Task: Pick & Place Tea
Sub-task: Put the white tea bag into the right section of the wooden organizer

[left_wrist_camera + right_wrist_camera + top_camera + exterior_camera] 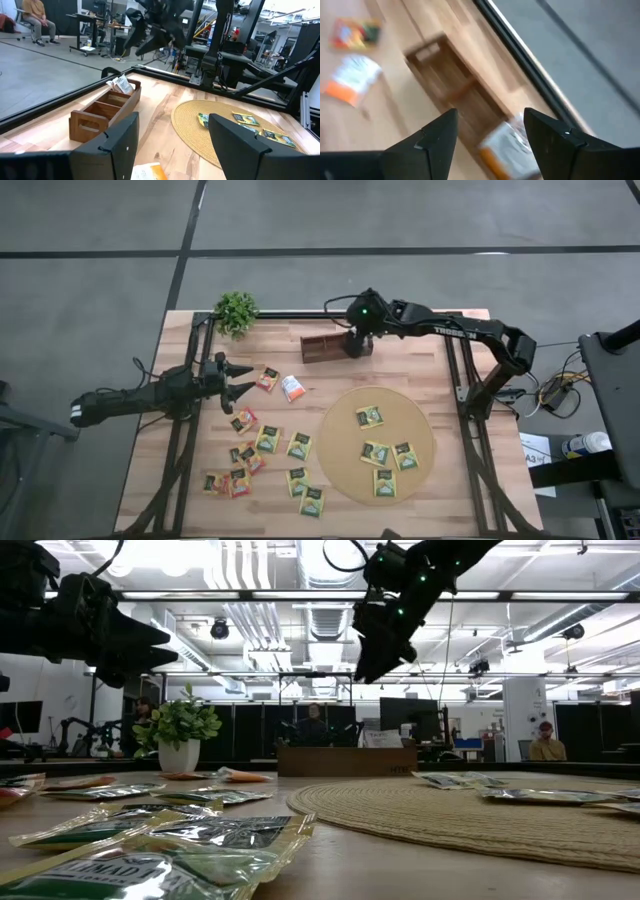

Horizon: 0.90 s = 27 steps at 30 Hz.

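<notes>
Sachets (150,840) crowd the near edge — both grippers (243,378) (357,345) spread, empty.

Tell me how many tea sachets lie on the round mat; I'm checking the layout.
4 in the high view: one toward the tray side, two side by side, one nearest the front. None looks hidden.
</notes>
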### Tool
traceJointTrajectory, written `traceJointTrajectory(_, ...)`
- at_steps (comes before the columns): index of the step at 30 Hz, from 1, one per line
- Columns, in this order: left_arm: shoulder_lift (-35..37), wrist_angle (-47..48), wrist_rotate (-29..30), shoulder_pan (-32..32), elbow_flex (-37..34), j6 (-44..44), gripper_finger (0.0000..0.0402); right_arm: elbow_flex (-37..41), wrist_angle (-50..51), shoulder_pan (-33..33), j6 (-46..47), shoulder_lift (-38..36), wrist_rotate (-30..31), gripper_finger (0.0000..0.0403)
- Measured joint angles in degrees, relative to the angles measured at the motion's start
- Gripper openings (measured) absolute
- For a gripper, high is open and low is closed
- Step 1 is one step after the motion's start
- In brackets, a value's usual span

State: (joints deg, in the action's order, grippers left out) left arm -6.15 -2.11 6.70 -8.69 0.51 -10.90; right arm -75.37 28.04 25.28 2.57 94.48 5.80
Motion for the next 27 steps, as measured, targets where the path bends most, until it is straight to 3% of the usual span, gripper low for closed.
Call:
traceJointTrajectory(15,0.0,0.0,0.0,0.0,0.0,0.0,0.0233,-0.5,-3.2,-0.3,23.8,0.9,-3.5,0.0223)
traceJointTrajectory(23,0.0,0.0,0.0,0.0,0.0,0.0,0.0233,-1.7,-7.2,-1.8,8.8,0.9,-15.3,0.0224)
traceJointTrajectory(27,0.0,0.0,0.0,0.0,0.0,0.0,0.0233,-2.0,-8.5,-2.9,0.6,0.9,-16.7,0.0224)
